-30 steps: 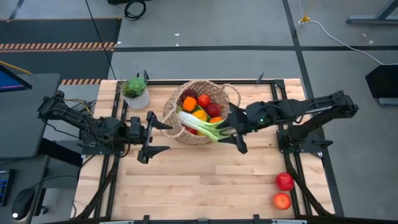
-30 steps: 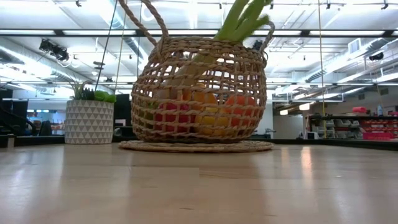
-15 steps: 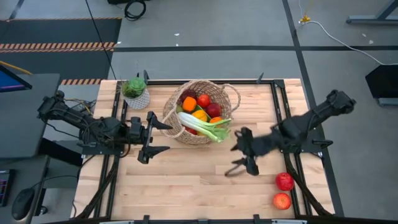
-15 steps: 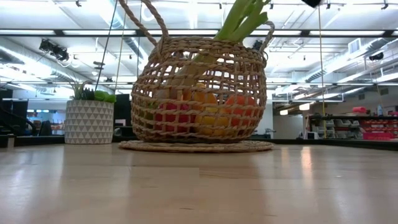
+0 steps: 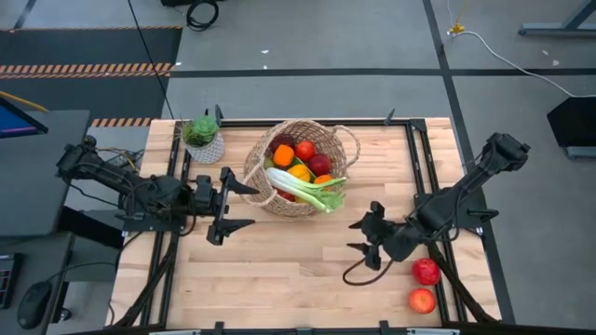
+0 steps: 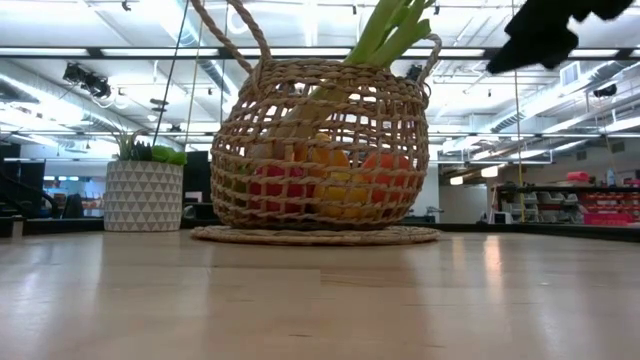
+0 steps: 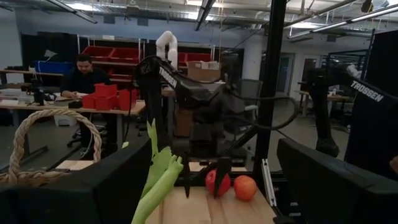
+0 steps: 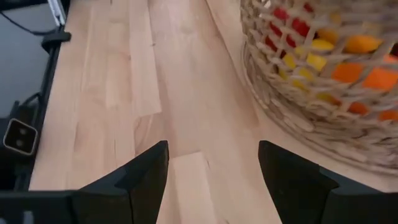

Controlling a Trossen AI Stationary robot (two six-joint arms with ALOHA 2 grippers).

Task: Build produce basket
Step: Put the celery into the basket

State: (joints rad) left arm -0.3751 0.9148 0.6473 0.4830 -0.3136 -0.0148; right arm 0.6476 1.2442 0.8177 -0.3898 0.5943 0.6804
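Observation:
The tan wicker basket (image 5: 300, 167) stands at the table's middle far side, holding oranges, red apples and a lemon. A green-white leek (image 5: 312, 190) lies across them, its green end over the basket's near right rim and sticking up in the low view (image 6: 392, 28). Two red apples (image 5: 426, 271) (image 5: 422, 301) rest on the table near its near right corner. My right gripper (image 5: 366, 244) hovers open between the basket and those apples, empty (image 8: 214, 180). Left of the basket, my left gripper (image 5: 235, 200) waits open, facing the leek (image 7: 158, 180).
A small white pot (image 6: 143, 195) with a green plant (image 5: 203, 138) stands at the far left, beside the basket. Bare wooden table (image 5: 279, 270) stretches along the near side. Black frame rails (image 5: 438, 251) run beside the right arm's base, close to the apples.
My right gripper has drawn away from the leek's green end at the basket's right rim, swinging toward the table's near right corner and the two apples. The leek has stayed in the basket, leaning over its rim. The left arm has kept still.

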